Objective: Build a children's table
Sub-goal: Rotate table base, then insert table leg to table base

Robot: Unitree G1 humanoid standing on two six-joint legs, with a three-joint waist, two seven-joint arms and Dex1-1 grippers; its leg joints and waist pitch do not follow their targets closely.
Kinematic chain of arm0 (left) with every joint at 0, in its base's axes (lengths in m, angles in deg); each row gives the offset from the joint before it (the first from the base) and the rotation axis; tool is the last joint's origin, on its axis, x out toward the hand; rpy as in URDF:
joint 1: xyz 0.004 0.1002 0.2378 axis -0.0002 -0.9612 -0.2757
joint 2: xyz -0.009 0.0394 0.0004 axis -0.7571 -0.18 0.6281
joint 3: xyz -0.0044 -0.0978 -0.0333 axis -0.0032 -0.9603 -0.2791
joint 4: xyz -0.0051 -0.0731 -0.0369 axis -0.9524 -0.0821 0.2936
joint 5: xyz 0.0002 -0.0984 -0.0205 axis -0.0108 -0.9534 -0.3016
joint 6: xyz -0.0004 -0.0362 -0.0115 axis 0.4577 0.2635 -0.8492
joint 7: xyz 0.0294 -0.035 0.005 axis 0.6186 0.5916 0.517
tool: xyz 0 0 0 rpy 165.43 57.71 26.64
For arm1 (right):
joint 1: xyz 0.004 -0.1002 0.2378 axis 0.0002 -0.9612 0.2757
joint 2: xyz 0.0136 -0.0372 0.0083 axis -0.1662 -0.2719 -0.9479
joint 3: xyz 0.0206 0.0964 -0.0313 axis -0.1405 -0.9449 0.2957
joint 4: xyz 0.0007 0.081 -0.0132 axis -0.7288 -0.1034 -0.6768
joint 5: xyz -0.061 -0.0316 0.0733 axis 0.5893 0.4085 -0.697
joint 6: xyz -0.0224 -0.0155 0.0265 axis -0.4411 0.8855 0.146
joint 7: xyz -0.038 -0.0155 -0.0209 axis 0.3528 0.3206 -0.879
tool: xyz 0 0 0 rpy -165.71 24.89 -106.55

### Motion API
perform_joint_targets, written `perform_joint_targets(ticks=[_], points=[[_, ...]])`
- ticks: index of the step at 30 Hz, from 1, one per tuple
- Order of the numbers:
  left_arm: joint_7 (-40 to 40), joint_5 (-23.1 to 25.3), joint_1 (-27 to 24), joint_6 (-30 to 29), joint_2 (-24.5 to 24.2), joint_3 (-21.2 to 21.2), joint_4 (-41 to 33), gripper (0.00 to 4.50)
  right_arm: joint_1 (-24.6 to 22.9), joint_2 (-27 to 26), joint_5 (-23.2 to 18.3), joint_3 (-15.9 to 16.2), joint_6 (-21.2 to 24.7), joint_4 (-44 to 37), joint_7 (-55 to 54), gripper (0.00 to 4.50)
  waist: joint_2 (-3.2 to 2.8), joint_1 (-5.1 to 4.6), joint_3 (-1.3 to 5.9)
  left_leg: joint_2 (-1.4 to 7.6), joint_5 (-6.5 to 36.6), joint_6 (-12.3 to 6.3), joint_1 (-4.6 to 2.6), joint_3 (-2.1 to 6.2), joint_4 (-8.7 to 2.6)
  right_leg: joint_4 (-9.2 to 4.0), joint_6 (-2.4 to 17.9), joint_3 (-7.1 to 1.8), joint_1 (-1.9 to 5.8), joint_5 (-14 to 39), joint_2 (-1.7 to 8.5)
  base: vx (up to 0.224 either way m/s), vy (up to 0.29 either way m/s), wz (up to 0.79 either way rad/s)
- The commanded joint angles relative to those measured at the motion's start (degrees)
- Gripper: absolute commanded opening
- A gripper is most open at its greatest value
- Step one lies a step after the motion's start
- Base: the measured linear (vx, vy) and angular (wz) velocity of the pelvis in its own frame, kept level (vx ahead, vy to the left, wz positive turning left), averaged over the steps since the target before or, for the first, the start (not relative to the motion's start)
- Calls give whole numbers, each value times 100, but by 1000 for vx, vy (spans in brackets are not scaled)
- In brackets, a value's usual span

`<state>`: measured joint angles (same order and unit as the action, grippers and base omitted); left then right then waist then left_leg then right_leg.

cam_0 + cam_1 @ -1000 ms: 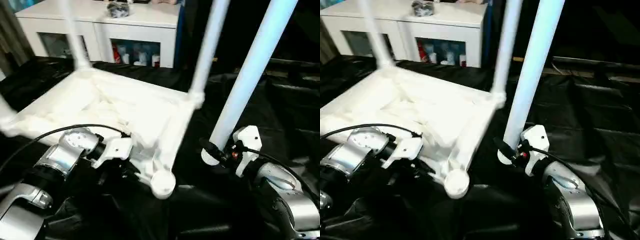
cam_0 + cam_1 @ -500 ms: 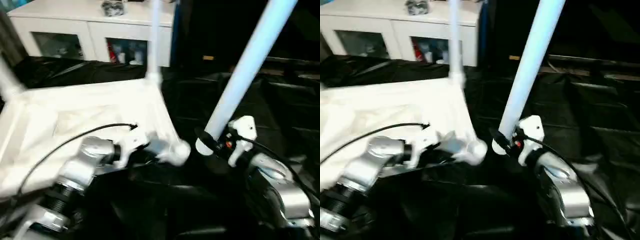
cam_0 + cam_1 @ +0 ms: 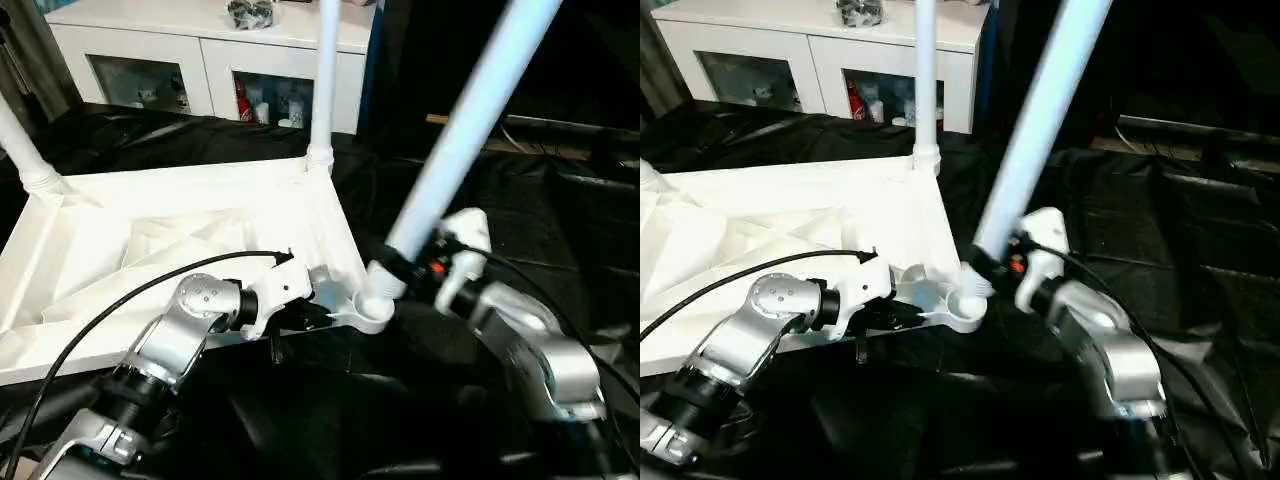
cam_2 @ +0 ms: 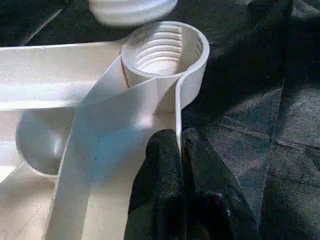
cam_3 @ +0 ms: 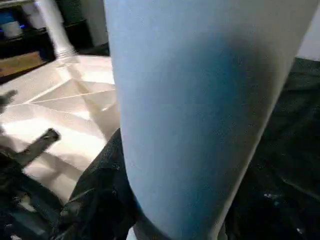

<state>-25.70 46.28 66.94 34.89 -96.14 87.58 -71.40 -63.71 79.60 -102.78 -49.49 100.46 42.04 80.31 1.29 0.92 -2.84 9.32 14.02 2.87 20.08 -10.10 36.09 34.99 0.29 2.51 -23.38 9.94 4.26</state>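
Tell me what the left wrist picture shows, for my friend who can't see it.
The left hand pinches the white rim of the table top just below a round threaded corner socket. A leg's ribbed end hovers above the socket; black cloth lies beside.

left pincer point(image 4: 180, 165): fingers pinched together, forearm angled inward | right pincer point(image 3: 400, 268): clamped, forearm reaching forward-left

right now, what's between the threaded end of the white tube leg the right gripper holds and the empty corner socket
Nothing: in the left wrist view a bare gap separates the white tube leg's ribbed end from the open threaded corner socket directly beneath it.
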Motion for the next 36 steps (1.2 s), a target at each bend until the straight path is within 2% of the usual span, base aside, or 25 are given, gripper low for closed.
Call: perform_joint_targets(ticks=[1, 2, 4, 5, 6, 9, 13, 20, 36], points=[[123, 175, 3, -135, -49, 257, 243, 0, 104, 70, 108, 227, 209, 165, 127, 191, 43, -1, 309, 347, 484, -225, -1, 106, -526, -388, 1291, -274, 258, 1376, 406, 0, 0, 0], [117, 176, 57, -132, -41, 244, 299, 0, 149, 86, 136, 282, 254, 248, 168, 191, 68, 4, 309, 354, 502, -194, -8, 105, -532, -394, 1299, -275, 255, 1361, 410, 0, 0, 0], [111, 193, 150, -108, -39, 230, 391, 0, 216, 114, 168, 359, 321, 374, 219, 191, 67, 18, 308, 362, 587, -130, -14, 113, -543, -394, 1278, -277, 258, 1435, 424, 0, 0, 0], [107, 216, 178, -82, -48, 234, 421, 0, 231, 125, 171, 378, 351, 401, 223, 191, 89, 17, 303, 362, 634, -107, -20, 109, -542, -397, 1283, -283, 249, 1444, 425, 0, 0, 0], [106, 216, 188, -77, -46, 228, 436, 0, 232, 133, 176, 392, 357, 408, 235, 191, 80, 22, 300, 366, 655, -89, -14, 116, -552, -398, 1275, -283, 256, 1457, 427, 0, 0, 0], [144, 188, 261, -21, -48, 203, 529, 0, 267, 173, 205, 471, 408, 469, 306, 191, 109, 38, 290, 370, 934, 32, -30, 126, -576, -450, 1138, -287, 239, 1865, 436, 0, 0, 0], [194, 146, 307, 39, -57, 196, 605, 0, 341, 209, 274, 532, 402, 588, 310, 191, 135, 62, 290, 367, 917, 47, -15, 127, -584, -462, 1065, -293, 242, 1946, 438, 0, 0, 0], [355, 57, 307, 352, -139, 149, 653, 0, 331, 345, 77, 458, 635, 352, 463, 191, 130, 78, 298, 377, 818, 24, -11, 132, -594, -435, 1112, -285, 256, 1693, 430, 0, 0, 0], [542, 53, 312, 461, -186, 199, 706, 0, 300, 398, 41, 496, 792, 181, 553, 191, 104, 71, 281, 393, 1019, 133, -10, 145, -622, -446, 1135, -286, 242, 1807, 437, 0, 0, 0]])
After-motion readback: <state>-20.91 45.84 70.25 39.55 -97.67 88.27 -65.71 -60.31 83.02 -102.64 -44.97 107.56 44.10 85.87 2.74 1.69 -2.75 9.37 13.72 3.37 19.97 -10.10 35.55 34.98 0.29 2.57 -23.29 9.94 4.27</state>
